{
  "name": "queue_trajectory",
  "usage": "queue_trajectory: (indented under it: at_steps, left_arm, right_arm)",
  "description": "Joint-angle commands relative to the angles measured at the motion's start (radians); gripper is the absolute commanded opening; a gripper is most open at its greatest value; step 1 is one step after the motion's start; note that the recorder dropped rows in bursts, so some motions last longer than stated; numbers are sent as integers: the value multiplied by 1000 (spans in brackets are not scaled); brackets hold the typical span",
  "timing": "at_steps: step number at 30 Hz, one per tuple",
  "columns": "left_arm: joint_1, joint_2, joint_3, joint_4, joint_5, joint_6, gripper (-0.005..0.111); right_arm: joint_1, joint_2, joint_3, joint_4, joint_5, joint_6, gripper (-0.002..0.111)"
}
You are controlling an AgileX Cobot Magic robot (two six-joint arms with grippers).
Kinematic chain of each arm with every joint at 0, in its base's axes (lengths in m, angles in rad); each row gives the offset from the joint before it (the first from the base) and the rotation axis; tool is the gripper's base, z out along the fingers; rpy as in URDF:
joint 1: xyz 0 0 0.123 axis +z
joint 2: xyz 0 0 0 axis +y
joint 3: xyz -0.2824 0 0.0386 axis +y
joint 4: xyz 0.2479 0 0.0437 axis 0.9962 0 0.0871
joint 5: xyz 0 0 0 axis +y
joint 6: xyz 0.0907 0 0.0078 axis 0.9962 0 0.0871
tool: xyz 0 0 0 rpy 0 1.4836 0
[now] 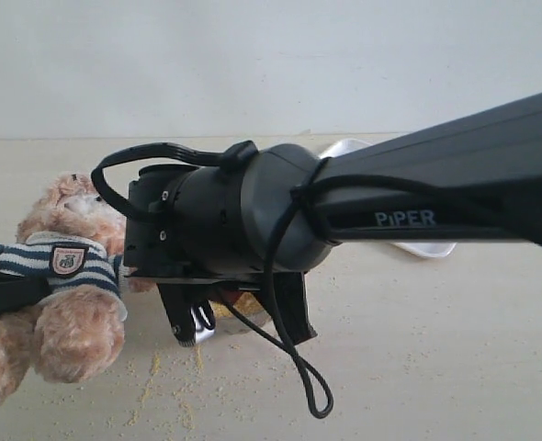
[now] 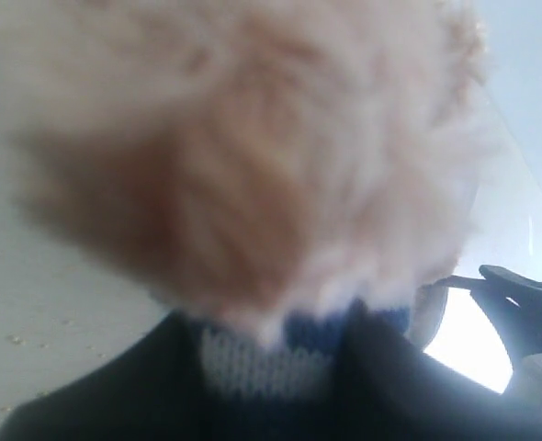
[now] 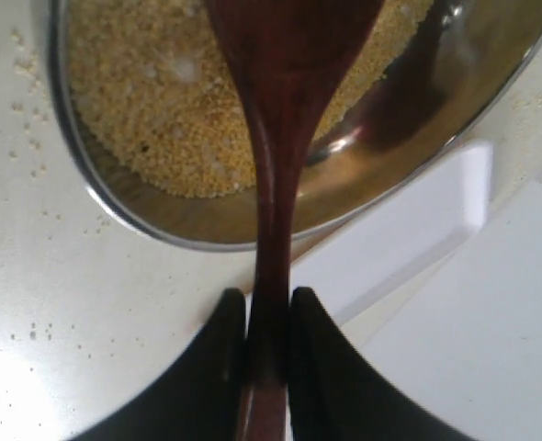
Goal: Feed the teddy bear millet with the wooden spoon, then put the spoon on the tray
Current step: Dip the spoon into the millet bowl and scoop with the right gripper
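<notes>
brown plush teddy bear (image 1: 64,266) is at left in the exterior view; left wrist view, your left gripper (image 2: 269,367) pinches it; right wrist view, your right gripper (image 3: 269,322) clamps the wooden spoon (image 3: 285,110) over the millet (image 3: 152,101): you look to be scooping, so lift level next toward the bear.

A teddy bear (image 1: 64,276) in a striped shirt is seen at the left of the desk (image 1: 436,349), with the left end effector (image 1: 9,287) set against its waist. The middle is covered by a black arm (image 1: 390,197) marked PIPER. Yellow grains (image 1: 161,381) are scattered below it, and a tray (image 1: 427,248) is partly hidden behind it.
</notes>
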Motion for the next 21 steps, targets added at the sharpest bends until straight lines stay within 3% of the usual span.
queue_trajectory:
  at_steps: [1,21]
  left_arm:
    - [4,-3,-2,-17,17,-4,5]
    - [4,-3,-2,-17,17,-4,5]
  right_arm:
    - [-1,-2,-8,14,13,2,0]
    - [-32,-4,-27,121,52,44,0]
